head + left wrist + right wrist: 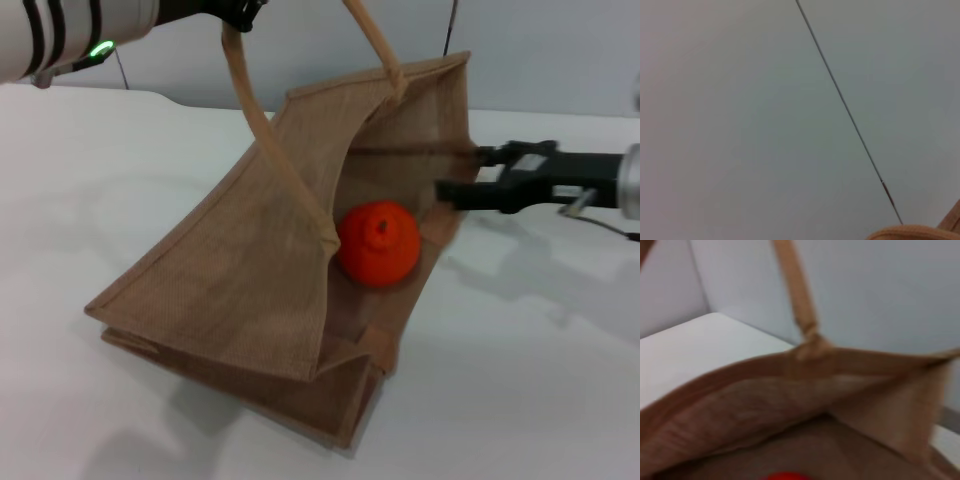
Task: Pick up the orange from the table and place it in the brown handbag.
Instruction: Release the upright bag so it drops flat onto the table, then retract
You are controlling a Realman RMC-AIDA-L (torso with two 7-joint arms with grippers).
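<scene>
Nearest, the brown handbag [250, 290] lies tipped on its side on the table [520, 380], its mouth gaping. Inside that mouth the orange [378, 243] rests on the bag's lower wall, stem end up. Just beside the bag's mouth, the right gripper [455, 180] reaches level across, its dark fingers spread and holding nothing. Farther back, above the bag, the left gripper [240, 14] pinches one loop handle [262, 120] and holds it up.

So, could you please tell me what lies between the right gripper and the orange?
In the head view, only the bag's open side edge; the right gripper is at it, the orange inside.
</scene>
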